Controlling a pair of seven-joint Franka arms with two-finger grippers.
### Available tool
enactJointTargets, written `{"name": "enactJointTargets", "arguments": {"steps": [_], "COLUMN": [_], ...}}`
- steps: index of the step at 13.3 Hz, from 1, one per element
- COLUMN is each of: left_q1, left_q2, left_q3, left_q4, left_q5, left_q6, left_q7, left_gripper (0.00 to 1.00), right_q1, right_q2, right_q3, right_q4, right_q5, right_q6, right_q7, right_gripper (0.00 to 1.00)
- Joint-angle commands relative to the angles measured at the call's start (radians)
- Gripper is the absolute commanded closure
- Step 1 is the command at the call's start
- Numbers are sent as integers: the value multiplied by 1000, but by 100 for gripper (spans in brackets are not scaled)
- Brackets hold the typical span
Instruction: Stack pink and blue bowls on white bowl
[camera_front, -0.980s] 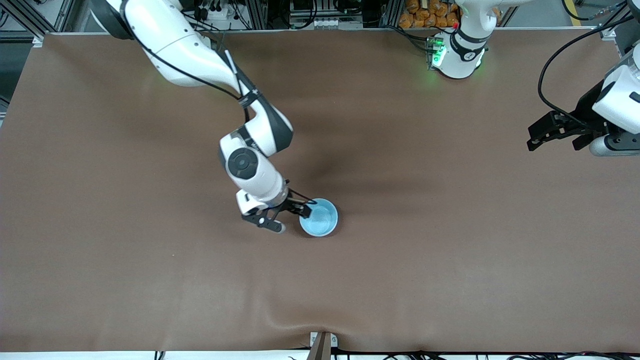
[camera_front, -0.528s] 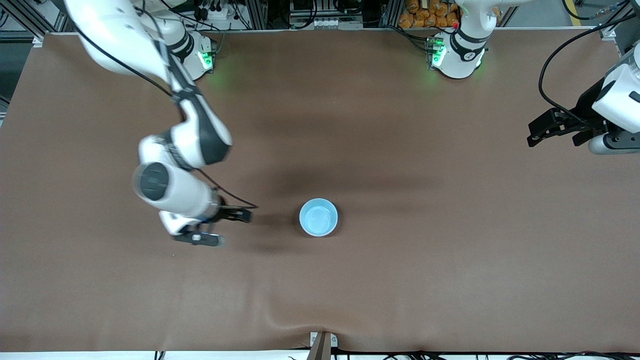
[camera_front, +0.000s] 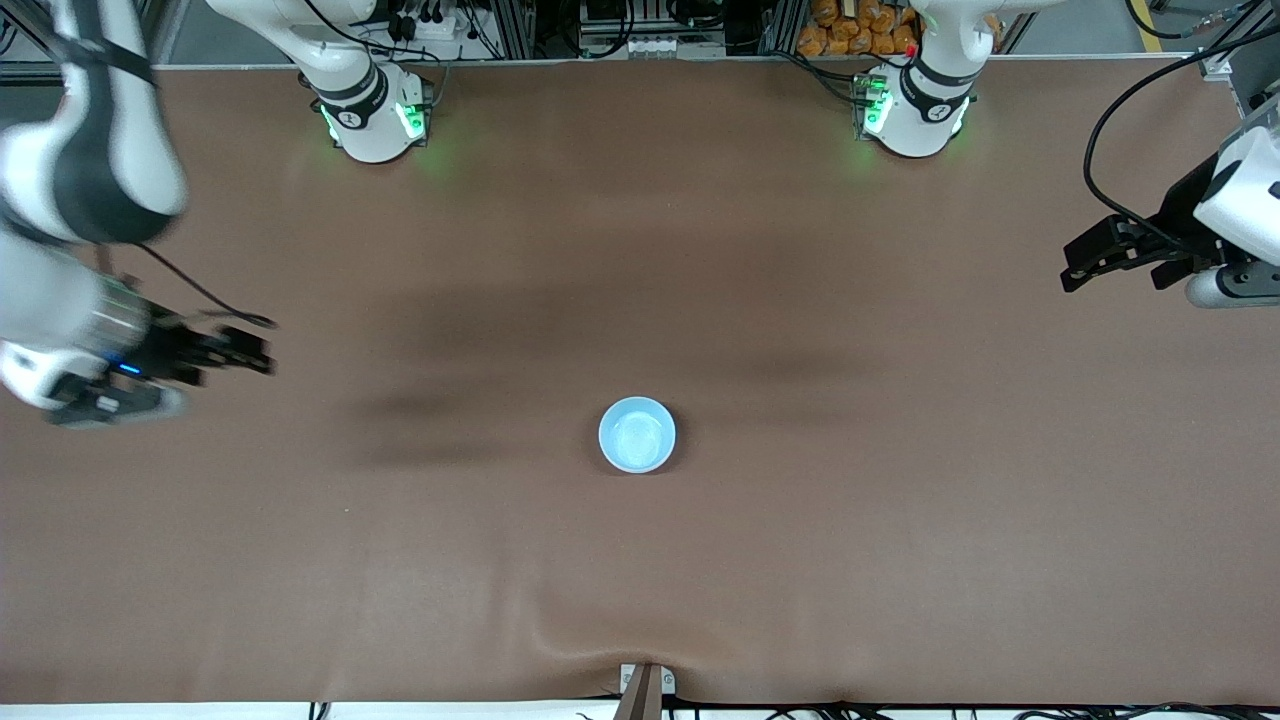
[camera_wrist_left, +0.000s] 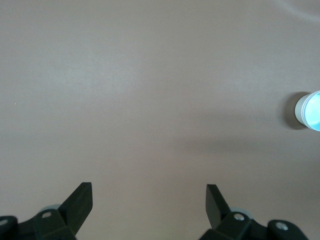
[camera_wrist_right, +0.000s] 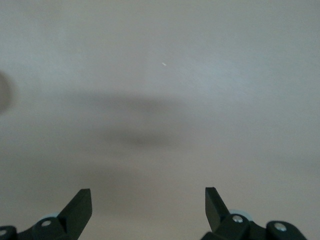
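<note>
Right arm has swung away from the bowl stack out to its own end of the table. Front view: right gripper (camera_front: 215, 375) empty, fingers apart, over bare mat; left gripper (camera_front: 1115, 262) waits at its end, fingers apart too. Blue bowl (camera_front: 637, 434) sits mid-table, nothing in it; pink and white bowls not visible, presumably nested beneath. Left wrist view: blue bowl (camera_wrist_left: 310, 110) at frame edge. Right wrist view: only table (camera_wrist_right: 160, 75). Risk: nothing near; only a tilted nesting could topple.

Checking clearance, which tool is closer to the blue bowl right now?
Right. The right tool is over the table toward its own end; the left tool waits farther from the blue bowl, near the table's edge.
</note>
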Motion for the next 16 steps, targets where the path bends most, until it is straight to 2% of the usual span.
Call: {"name": "enactJointTargets", "arguments": {"steps": [1,5,8,10,12,16], "left_q1": [5,5,5,5,5,5], "left_q2": [0,0,0,0,0,0], "left_q3": [-6,-6,-6,-6,-6,-6], "left_q4": [18,18,18,18,18,16], "left_q5": [18,18,18,18,18,18], "left_q6": [-21,-21,-21,-21,-23,-23], "left_q7": [16,18,21,21,21,21], "left_gripper": [0,0,0,0,0,0], "right_q1": [8,25,36,50,83,79], "right_q2": [-64,-79,-122,-122,-122,-121], "right_q3": [-41,-35,-38,-43,-73,-72], "right_q4": [36,223,225,227,227,231], "right_q5": [3,-12,-41,-43,-54,-100], "right_q6": [-126,-351,-369,-363,-363,-361], "right_q7": [-48,50,51,53,54,56], "right_gripper": [0,0,0,0,0,0]}}
